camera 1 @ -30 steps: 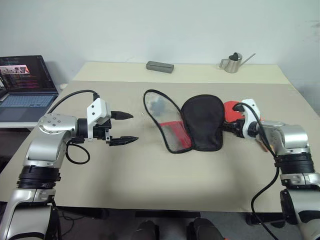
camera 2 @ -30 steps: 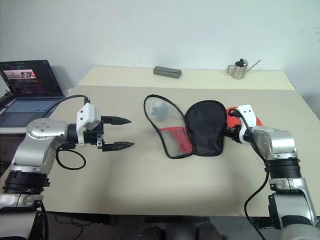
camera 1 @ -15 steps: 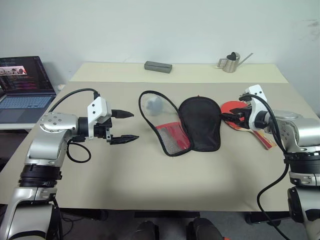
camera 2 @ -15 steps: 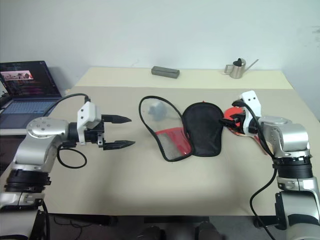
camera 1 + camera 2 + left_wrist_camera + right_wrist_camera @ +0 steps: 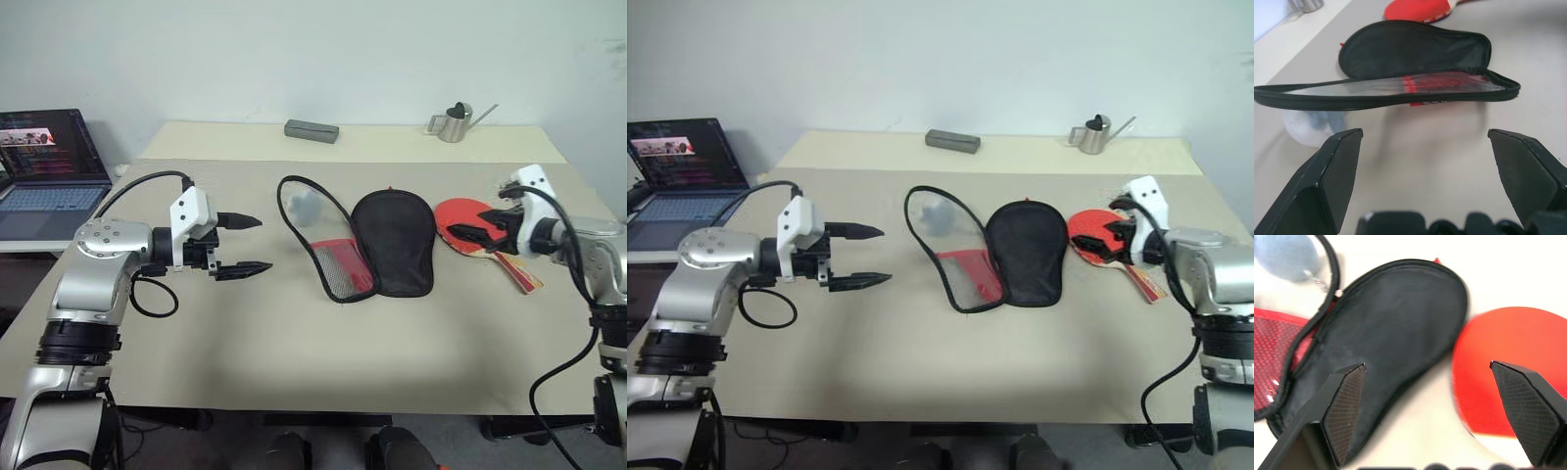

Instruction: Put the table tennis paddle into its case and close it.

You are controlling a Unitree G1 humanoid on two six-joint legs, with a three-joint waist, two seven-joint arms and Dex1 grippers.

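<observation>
Your two grippers hang over the table (image 5: 245, 382) with nothing in them. The left gripper (image 5: 243, 247), fingers spread wide, faces the case (image 5: 362, 240) from the left-edge side. The right gripper (image 5: 477, 234), fingers also wide apart, hovers above the table tennis paddle (image 5: 472, 221).

The paddle lies flat near the table's right edge, red face up, its handle angled toward the near right corner. The rubber sits just beside the case's black half; from the head views you cannot tell whether the two touch. The case lies unzipped and folded open at mid-table, black half to the right. The red mesh half is to the left, its black rim lifted in a loop.

Risks as you go on: the paddle lies flat, so a pinch on the thin blade edge may slip or scrape the rubber. A nudge could slide it under the black flap or toward the right edge. The soft case is likely to shift or fold when the paddle is pushed in unless your left gripper steadies it, and the floppy rim could catch a fingertip.

No lettering on the case or paddle can be read. The screen text on the laptop (image 5: 49, 166), beyond the left edge, is too small to make out.
</observation>
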